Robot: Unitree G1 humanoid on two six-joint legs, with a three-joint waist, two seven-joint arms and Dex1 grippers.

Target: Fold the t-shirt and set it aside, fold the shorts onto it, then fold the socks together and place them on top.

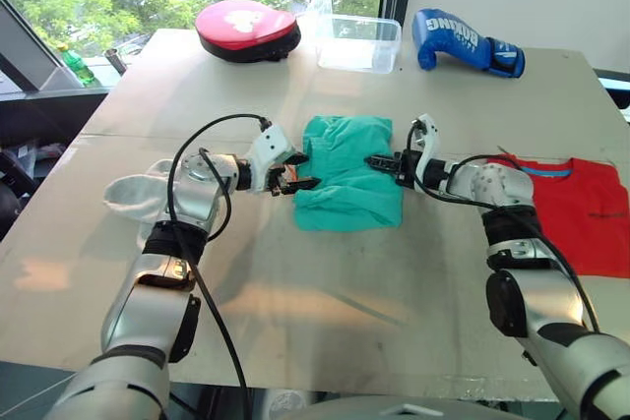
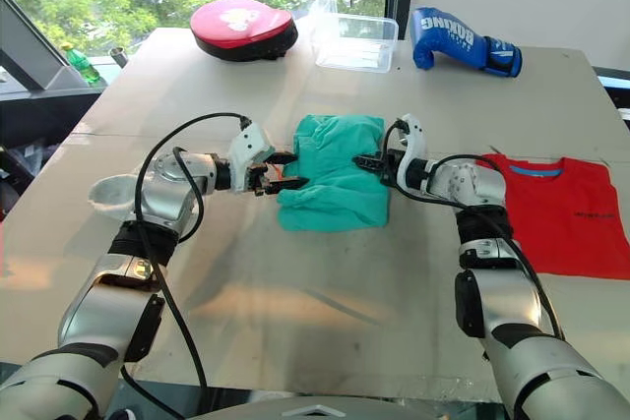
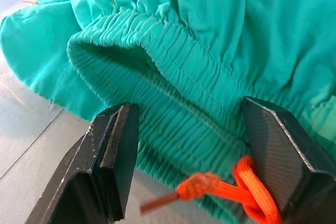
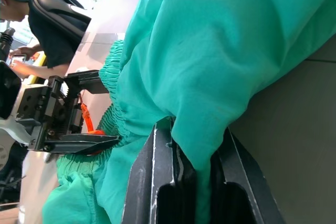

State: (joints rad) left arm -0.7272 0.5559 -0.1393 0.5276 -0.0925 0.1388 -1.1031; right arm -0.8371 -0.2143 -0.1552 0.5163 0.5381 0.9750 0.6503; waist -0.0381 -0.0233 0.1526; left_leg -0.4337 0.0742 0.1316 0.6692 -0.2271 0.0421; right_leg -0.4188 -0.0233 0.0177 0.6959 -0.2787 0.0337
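From the head camera, the shorts (image 1: pixel 348 174) lie bunched near the middle of the table (image 1: pixel 325 292), the t-shirt (image 1: pixel 581 209) flat at its right edge and the socks (image 1: pixel 138 194) by the left edge. The left gripper (image 1: pixel 299 173) reaches the shorts' left side and the right gripper (image 1: pixel 379 161) their right side. Along the far edge sit a red pad (image 1: pixel 246 29), a clear plastic tub (image 1: pixel 359 42) and a blue boxing glove (image 1: pixel 465 42).

In the left wrist view, the left gripper's fingers (image 3: pixel 113 161) are spread around the gathered waistband (image 3: pixel 173 93), the orange drawstring (image 3: pixel 231 190) between them.

In the right wrist view, the right gripper's fingers (image 4: pixel 157 182) are pressed together on a fold of the shorts' cloth; the left gripper stands spread at the waistband beyond, and a person (image 4: pixel 37 19) is behind.
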